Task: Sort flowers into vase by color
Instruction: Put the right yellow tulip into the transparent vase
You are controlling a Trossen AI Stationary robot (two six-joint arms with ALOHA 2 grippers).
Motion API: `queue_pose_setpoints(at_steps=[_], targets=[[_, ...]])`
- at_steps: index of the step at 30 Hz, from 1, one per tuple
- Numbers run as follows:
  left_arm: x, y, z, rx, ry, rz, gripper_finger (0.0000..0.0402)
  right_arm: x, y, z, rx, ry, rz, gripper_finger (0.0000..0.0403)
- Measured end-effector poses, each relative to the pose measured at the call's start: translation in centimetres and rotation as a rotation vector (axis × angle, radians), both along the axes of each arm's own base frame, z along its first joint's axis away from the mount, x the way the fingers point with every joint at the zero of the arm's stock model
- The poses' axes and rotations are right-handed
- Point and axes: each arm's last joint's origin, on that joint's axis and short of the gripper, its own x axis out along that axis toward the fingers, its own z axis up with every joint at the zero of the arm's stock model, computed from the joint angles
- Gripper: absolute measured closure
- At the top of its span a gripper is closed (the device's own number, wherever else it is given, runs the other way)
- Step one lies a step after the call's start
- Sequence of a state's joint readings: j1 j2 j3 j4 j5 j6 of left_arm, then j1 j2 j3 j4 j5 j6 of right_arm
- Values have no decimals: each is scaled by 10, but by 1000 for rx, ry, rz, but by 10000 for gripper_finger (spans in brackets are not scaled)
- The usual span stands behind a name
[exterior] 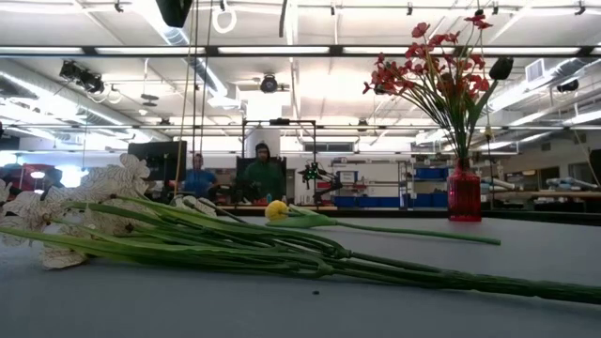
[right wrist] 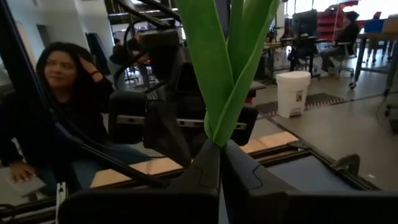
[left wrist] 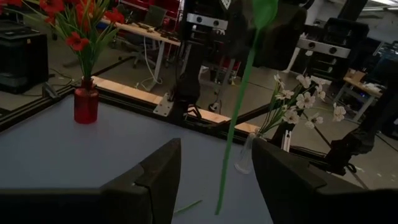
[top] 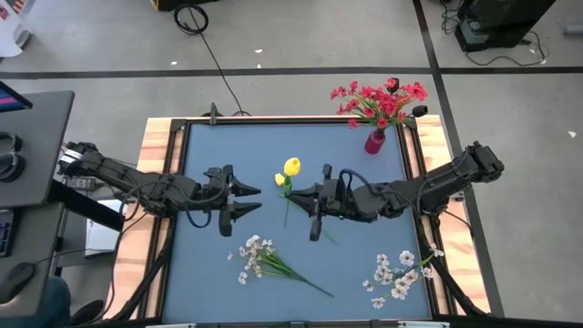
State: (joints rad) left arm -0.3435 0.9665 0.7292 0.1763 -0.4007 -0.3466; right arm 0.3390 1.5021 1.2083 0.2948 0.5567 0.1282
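Observation:
My right gripper (top: pixel 299 194) (right wrist: pixel 219 149) hovers over the table's middle, shut on a yellow tulip (top: pixel 291 167) whose stem (left wrist: pixel 233 124) hangs free in the air. My left gripper (top: pixel 248 200) (left wrist: pixel 217 177) is open, level, just left of that stem and apart from it. A second yellow tulip (exterior: pixel 275 210) lies flat on the table, partly under the right gripper. One white spray (top: pixel 260 257) (exterior: pixel 103 202) lies flat near the near edge. Another white spray (top: pixel 396 273) (left wrist: pixel 298 106) leans out of what looks like a clear vase (left wrist: pixel 244 158). Red flowers (top: pixel 378 98) stand in a red vase (top: pixel 374 142) (exterior: pixel 463 194). My right gripper pinches the tulip between its two fingers where the green leaves meet the stem (right wrist: pixel 217 134). The fingers come level from the table's right and lie across the stem. The tulip is lifted clear, roughly upright, and its lower stem end (left wrist: pixel 217 208) hangs below the fingers.
The red vase stands at the far right corner and the clear vase near the near right corner. The table has a raised dark frame (top: pixel 273 119). A person (right wrist: pixel 59 93) sits beyond the table's left side, and other people (exterior: pixel 261 174) stand far off in the room.

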Motion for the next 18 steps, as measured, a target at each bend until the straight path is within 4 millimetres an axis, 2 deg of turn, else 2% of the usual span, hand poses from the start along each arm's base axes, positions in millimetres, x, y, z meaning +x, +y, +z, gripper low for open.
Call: queue_pose_setpoints(at_steps=[9,18], targets=[[-4,1,3,-4,-12,-10,198,-6,2,8,-29,-22,15,394],[-4,1,3,-3,-7,-11,198,-43,-8,33,-110,40,91,395]])
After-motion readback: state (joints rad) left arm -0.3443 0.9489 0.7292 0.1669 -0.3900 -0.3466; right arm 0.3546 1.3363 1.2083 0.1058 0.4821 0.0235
